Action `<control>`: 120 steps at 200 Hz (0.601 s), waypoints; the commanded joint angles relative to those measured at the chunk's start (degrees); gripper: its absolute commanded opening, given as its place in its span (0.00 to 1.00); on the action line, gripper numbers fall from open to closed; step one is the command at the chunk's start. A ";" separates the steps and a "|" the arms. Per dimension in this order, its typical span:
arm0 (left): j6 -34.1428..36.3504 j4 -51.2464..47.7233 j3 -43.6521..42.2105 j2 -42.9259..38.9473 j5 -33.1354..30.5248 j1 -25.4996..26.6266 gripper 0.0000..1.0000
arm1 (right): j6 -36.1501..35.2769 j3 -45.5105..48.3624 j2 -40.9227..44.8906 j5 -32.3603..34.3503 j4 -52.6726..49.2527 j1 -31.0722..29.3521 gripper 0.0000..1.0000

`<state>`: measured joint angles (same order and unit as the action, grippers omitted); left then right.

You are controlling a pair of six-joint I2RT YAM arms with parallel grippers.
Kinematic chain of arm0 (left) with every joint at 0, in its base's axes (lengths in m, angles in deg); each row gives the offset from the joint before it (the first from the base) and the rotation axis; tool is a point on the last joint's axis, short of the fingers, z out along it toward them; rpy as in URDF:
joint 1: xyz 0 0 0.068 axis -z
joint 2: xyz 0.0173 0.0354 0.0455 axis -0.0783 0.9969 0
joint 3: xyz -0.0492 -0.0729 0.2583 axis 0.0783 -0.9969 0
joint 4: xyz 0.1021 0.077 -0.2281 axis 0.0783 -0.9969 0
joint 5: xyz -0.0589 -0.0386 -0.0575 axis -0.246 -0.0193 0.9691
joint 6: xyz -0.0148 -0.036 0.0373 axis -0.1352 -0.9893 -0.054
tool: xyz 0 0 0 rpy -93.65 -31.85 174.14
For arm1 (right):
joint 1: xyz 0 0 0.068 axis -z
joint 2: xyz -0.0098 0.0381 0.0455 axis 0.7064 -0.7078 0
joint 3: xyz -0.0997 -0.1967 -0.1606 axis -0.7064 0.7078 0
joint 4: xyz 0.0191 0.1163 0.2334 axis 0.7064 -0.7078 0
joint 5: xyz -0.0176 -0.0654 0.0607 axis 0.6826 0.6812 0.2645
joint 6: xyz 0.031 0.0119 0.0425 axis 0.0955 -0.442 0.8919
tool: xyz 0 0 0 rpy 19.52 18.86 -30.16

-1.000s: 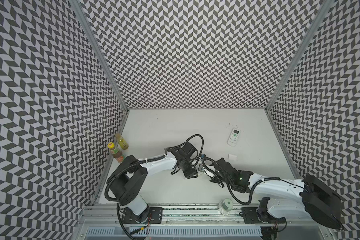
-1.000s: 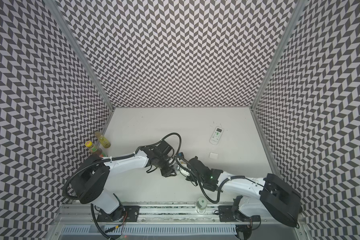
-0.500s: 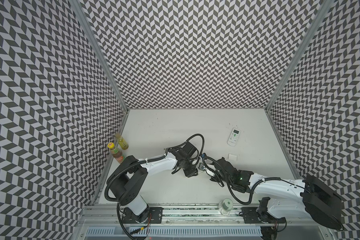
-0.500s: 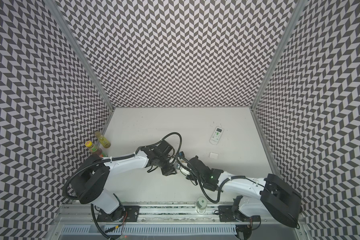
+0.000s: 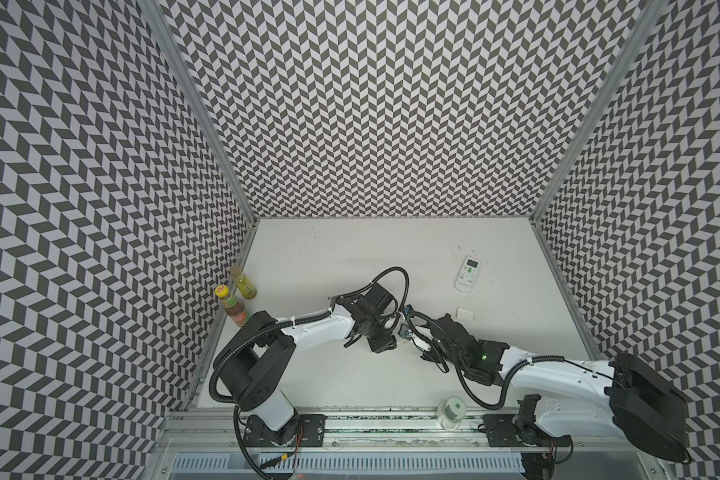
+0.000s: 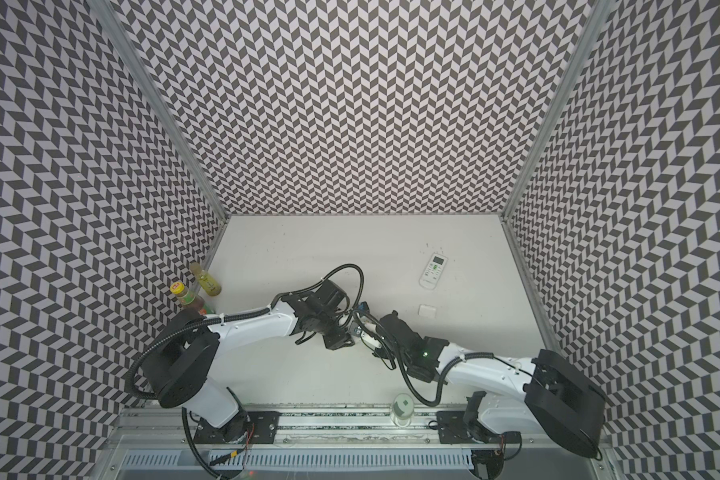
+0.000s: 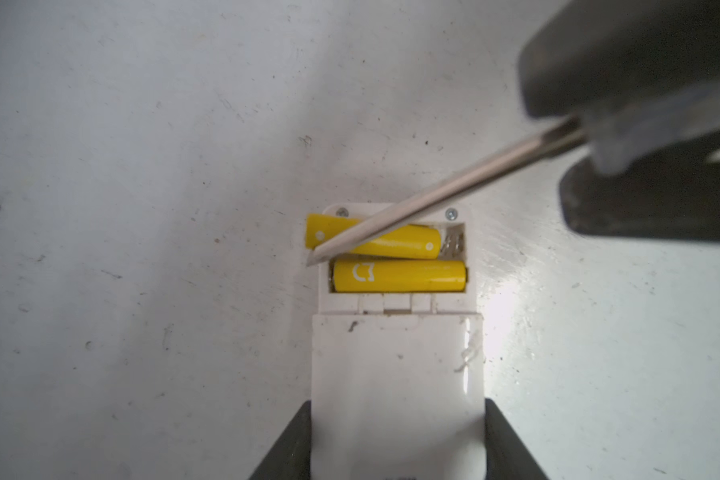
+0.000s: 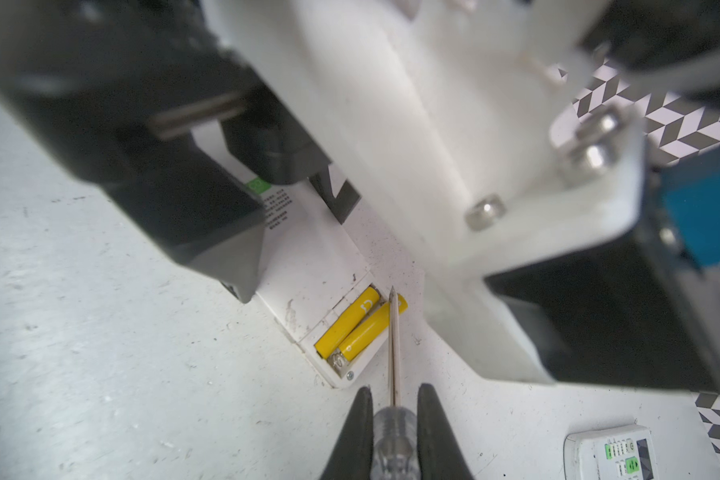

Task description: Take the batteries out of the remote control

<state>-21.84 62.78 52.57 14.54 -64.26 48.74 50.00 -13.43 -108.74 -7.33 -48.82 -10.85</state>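
You are partway through the unloading: the battery bay is lying open, but neither of the 2 cells showing in it is out yet. Your left gripper (image 7: 396,405) is clamping the white plastic remote control (image 7: 395,365) across its body, with the black jaws standing about half apart and pressing on its 2 long edges to pin it flat on the white tabletop (image 7: 142,166). Your right gripper (image 8: 395,390) is squeezing the clear handle of the thin steel screwdriver (image 8: 395,353), jaws nearly closed around it, and is laying the shaft across the end of the bay.

The tip is sitting right beside 1 end of the endmost yellow cylinder battery (image 7: 375,239). That cell is tilting out of its slot, with this end poking past the remote's side wall and the other end pulling away from the bare spring contact (image 7: 454,245). The second yellow cylinder battery (image 7: 400,276) is lying fully seated next to it.

In a top view a small white rectangular piece (image 5: 465,312) is lying apart on the table, possibly the bay cover, though you cannot be sure. Another white remote (image 5: 469,274) is lying face up farther back, so whether it is holding cells is hidden.

By my reading you are finishing the first pry, with the seated cell waiting after it
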 commanded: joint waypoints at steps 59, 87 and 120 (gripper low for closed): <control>0.54 -0.50 -2.38 -2.97 -0.85 -0.63 0.19 | 0.65 1.63 1.61 5.80 -2.09 1.07 0.00; 0.52 -1.02 -1.90 -3.01 -1.88 -0.73 0.19 | 0.75 1.95 1.80 6.94 -2.59 1.39 0.00; 0.82 -0.91 -2.34 -3.02 -1.79 -0.74 0.19 | 1.11 1.37 2.53 6.77 -2.53 1.57 0.00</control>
<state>-21.71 62.11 50.63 13.03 -65.97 48.33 50.00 -12.06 -107.91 -1.80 -52.86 -9.60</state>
